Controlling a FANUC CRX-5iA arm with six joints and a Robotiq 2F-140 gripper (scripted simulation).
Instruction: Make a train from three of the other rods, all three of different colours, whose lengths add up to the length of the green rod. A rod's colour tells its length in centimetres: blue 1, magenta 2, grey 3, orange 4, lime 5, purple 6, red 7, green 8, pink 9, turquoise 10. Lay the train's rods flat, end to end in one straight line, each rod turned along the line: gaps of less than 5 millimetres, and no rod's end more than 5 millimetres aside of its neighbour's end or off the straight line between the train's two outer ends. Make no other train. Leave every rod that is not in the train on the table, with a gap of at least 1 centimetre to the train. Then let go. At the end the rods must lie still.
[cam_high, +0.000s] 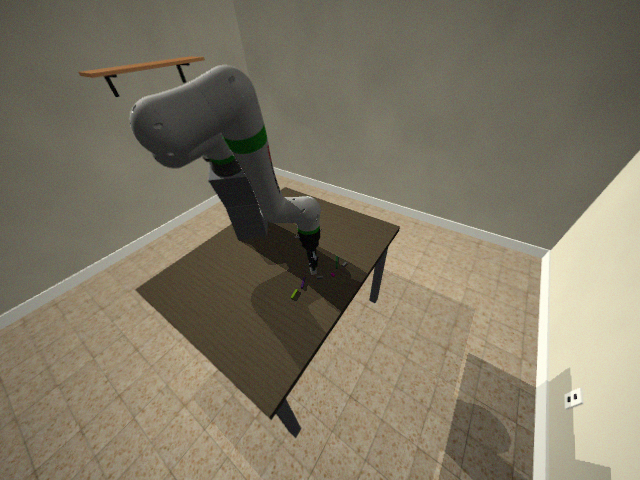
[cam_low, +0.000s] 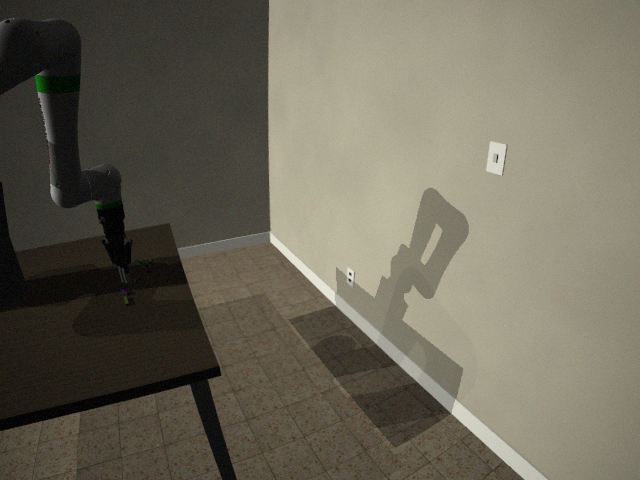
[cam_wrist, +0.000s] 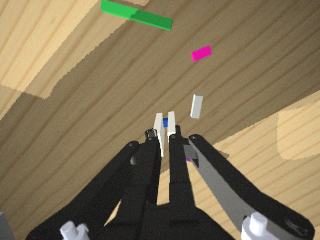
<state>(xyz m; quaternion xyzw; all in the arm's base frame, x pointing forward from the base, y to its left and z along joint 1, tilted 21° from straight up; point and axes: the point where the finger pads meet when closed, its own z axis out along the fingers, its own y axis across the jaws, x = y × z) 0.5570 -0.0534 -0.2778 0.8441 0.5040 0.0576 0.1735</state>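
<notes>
My gripper (cam_wrist: 166, 121) (cam_high: 313, 269) (cam_low: 124, 281) is shut on the small blue rod (cam_wrist: 165, 122) and holds it a little above the dark wooden table (cam_high: 206, 320) (cam_low: 103, 356). In the wrist view the grey rod (cam_wrist: 196, 106) lies just right of the fingertips. The magenta rod (cam_wrist: 201, 53) (cam_high: 333, 274) lies farther off, and the long green rod (cam_wrist: 136, 15) (cam_high: 337, 259) (cam_low: 142, 263) lies beyond it. The lime rod (cam_high: 294, 294) (cam_low: 127, 301) and the purple rod (cam_high: 303, 283) lie together on the near side of the gripper. A bit of purple (cam_wrist: 189, 159) shows behind the right finger.
The arm's grey base block (cam_high: 240, 206) stands at the back of the table. The table's right edge (cam_high: 356, 294) is close to the rods. A wooden shelf (cam_high: 139, 66) hangs on the wall.
</notes>
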